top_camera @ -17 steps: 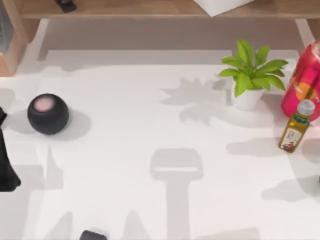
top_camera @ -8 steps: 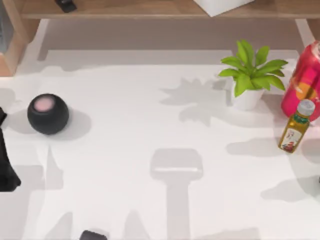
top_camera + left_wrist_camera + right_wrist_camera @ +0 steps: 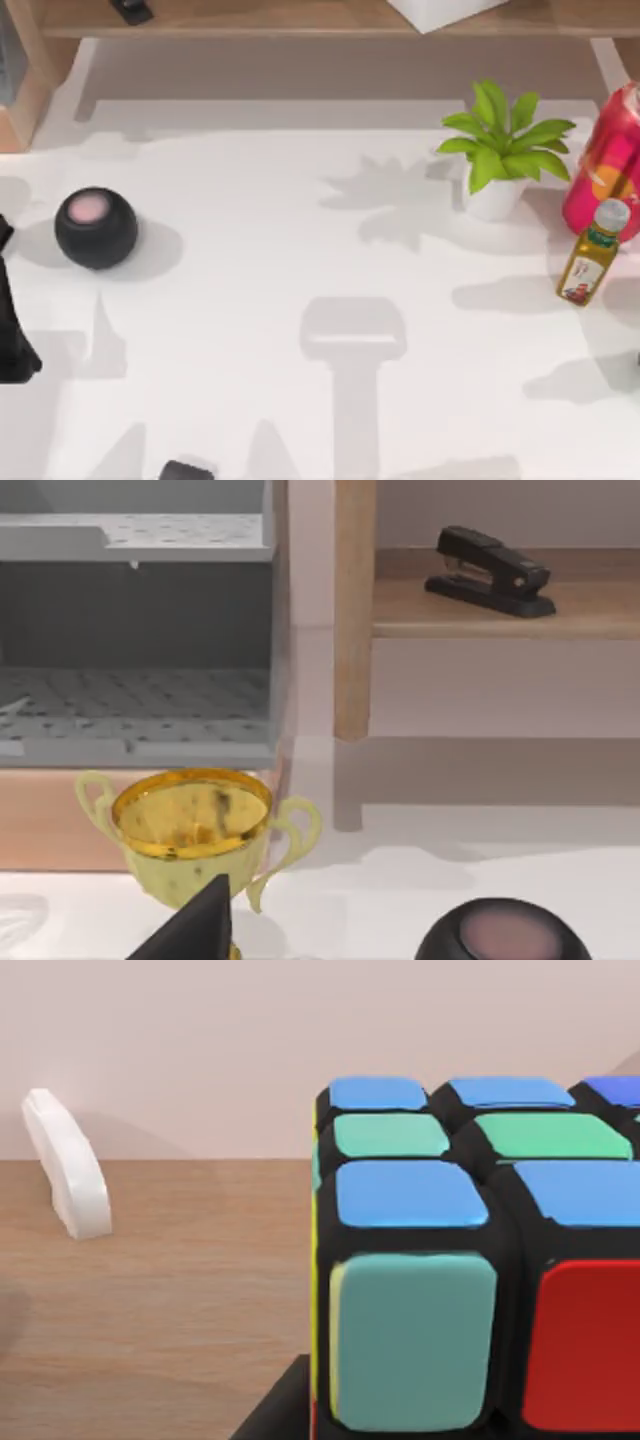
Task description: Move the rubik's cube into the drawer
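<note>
The rubik's cube [image 3: 470, 1260] looms very close in the right wrist view, resting on or just over a brown wooden surface [image 3: 150, 1300], with blue, green, teal and red stickers showing. A dark part of my right gripper [image 3: 280, 1410] sits at the cube's lower edge. The grey drawer [image 3: 135, 715] stands open with a mesh floor in the left wrist view, behind a gold trophy [image 3: 190, 825]. My left arm [image 3: 12, 340] is at the table's left edge, and a dark tip of its gripper [image 3: 195, 932] is in front of the trophy.
A black round speaker [image 3: 96, 228] sits at the table's left. A potted plant [image 3: 500, 150], a red pack [image 3: 605, 165] and an oil bottle [image 3: 592, 252] stand at the right. A black stapler [image 3: 490, 572] lies on the wooden shelf [image 3: 250, 18]. A white object [image 3: 65, 1165] lies near the cube.
</note>
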